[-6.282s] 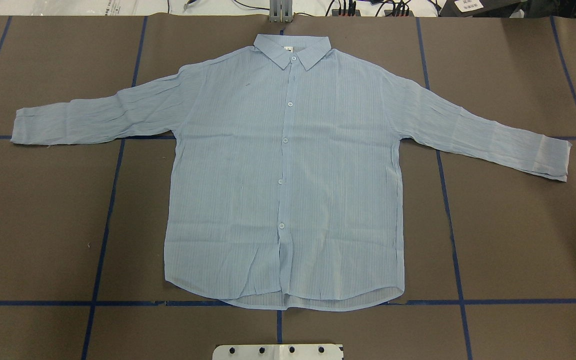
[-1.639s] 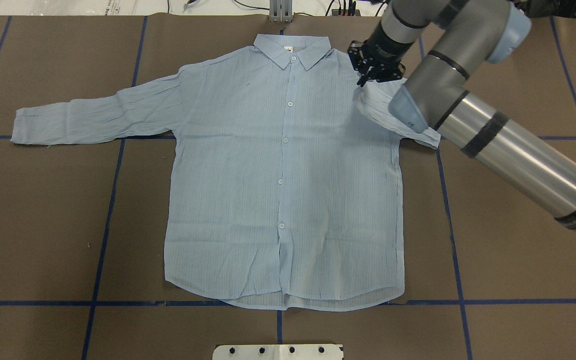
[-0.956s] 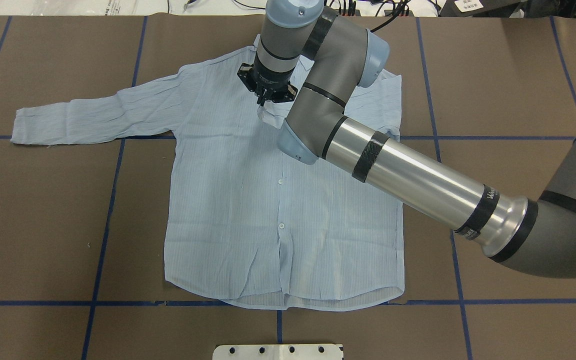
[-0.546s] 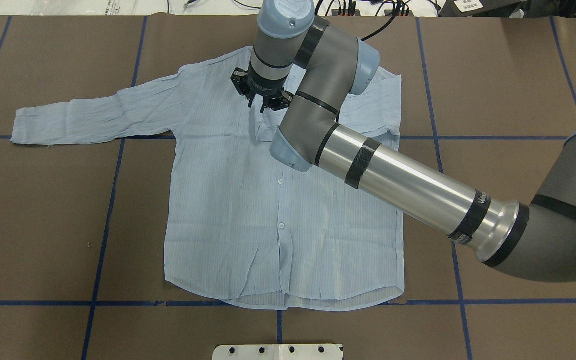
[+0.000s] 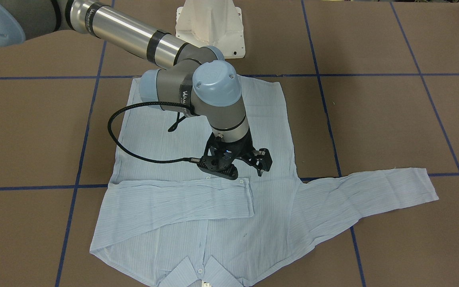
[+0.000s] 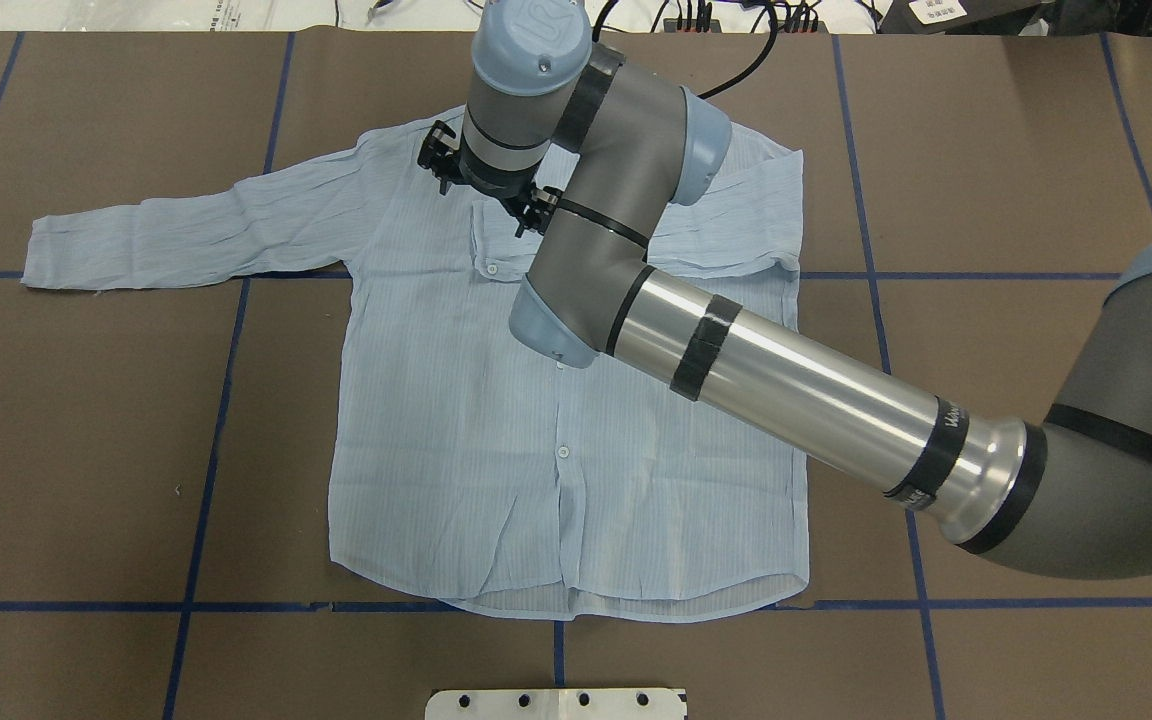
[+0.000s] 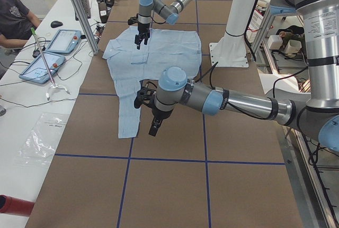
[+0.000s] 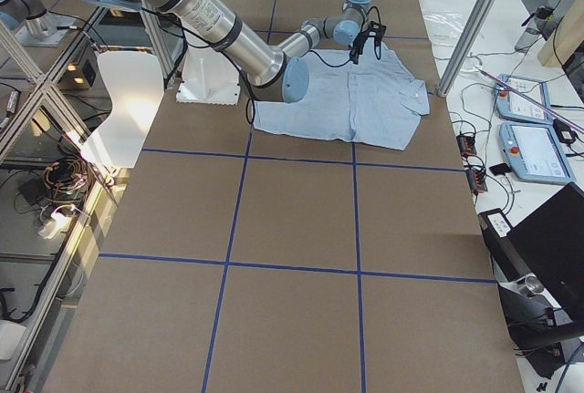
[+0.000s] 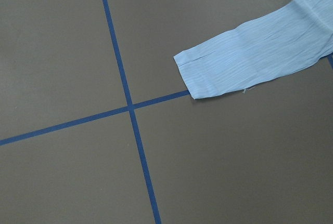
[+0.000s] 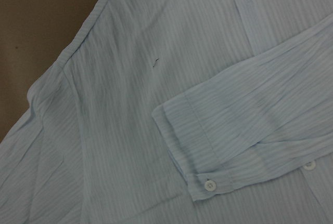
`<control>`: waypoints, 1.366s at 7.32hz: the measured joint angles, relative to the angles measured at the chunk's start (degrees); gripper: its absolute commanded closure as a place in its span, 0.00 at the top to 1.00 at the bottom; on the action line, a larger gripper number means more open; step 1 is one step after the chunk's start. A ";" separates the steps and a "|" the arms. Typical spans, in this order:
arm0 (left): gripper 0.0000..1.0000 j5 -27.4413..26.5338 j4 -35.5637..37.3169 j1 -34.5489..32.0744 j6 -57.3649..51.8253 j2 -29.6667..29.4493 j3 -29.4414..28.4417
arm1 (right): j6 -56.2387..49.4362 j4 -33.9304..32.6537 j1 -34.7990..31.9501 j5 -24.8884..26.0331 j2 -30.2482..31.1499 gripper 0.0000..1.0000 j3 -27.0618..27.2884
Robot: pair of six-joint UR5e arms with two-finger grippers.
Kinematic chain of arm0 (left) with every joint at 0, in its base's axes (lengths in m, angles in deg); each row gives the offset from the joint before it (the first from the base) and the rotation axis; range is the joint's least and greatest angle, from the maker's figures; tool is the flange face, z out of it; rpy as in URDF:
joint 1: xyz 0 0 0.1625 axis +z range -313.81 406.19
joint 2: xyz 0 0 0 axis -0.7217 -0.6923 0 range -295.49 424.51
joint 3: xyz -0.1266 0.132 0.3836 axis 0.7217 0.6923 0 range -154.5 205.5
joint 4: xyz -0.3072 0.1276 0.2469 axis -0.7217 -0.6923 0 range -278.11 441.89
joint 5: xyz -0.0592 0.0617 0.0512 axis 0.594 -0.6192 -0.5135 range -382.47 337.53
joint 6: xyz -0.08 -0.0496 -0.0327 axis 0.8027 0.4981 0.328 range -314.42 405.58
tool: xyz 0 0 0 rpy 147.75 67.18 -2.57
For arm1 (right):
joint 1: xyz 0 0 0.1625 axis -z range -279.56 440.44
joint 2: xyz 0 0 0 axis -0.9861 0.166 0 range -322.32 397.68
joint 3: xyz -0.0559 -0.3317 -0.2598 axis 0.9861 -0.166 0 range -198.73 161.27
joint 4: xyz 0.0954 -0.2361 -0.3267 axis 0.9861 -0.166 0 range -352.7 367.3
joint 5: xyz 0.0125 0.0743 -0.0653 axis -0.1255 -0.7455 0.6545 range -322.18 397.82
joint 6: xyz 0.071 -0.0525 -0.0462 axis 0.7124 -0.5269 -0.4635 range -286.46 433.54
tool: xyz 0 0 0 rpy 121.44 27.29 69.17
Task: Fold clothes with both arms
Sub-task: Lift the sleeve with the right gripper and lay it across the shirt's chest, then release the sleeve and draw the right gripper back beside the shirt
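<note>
The pale blue shirt (image 6: 496, 420) lies flat and buttoned on the brown table, collar away from the robot. Its right sleeve is folded across the chest, and the cuff (image 5: 237, 195) lies flat, also in the right wrist view (image 10: 208, 156). My right gripper (image 5: 246, 170) hovers just above that cuff, open and empty; it also shows in the overhead view (image 6: 484, 192). The left sleeve (image 6: 166, 235) stays stretched out sideways, its cuff (image 9: 218, 73) in the left wrist view. My left gripper (image 7: 154, 126) hangs near that cuff, open.
The white pedestal base (image 5: 211, 24) stands at the robot's side of the table. Blue tape lines (image 6: 216, 400) cross the brown cover. Tablets (image 7: 58, 40), cables and a seated operator are along the far side. Metal frame posts (image 7: 79, 11) stand at the table's corners.
The right arm carried the right sleeve across the chest and let it go. Over the last half second its gripper moved further toward the left shoulder and turned.
</note>
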 measured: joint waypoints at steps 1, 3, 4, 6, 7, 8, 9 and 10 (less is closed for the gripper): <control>1.00 0.03 -1.26 1.51 2.68 -2.12 -3.64 | -0.09 -1.71 -1.07 -0.57 5.06 0.99 6.11; 1.00 0.29 -6.99 4.80 8.04 -7.47 -12.93 | -0.68 -3.38 -4.43 -4.19 18.54 0.99 21.10; 1.00 0.36 -8.42 6.83 12.08 -11.45 -17.84 | -1.62 -3.74 -5.93 -5.47 24.05 0.99 26.34; 0.99 0.25 -10.90 12.32 19.20 -17.23 -24.35 | -4.31 -3.94 -8.67 -7.21 33.34 0.99 34.20; 0.99 0.21 -13.33 14.94 22.62 -18.94 -27.12 | -6.05 -3.94 -10.19 -8.30 36.67 0.99 36.45; 0.97 0.19 -15.77 16.96 24.96 -20.63 -30.45 | -7.88 -3.87 -11.47 -9.03 39.24 0.99 37.71; 0.90 0.18 -17.51 18.37 25.99 -22.68 -34.37 | -9.10 -3.73 -12.24 -9.31 40.96 0.99 38.32; 0.87 0.18 -18.65 19.34 26.36 -24.62 -38.03 | -9.69 -3.59 -12.56 -9.38 41.96 0.99 38.69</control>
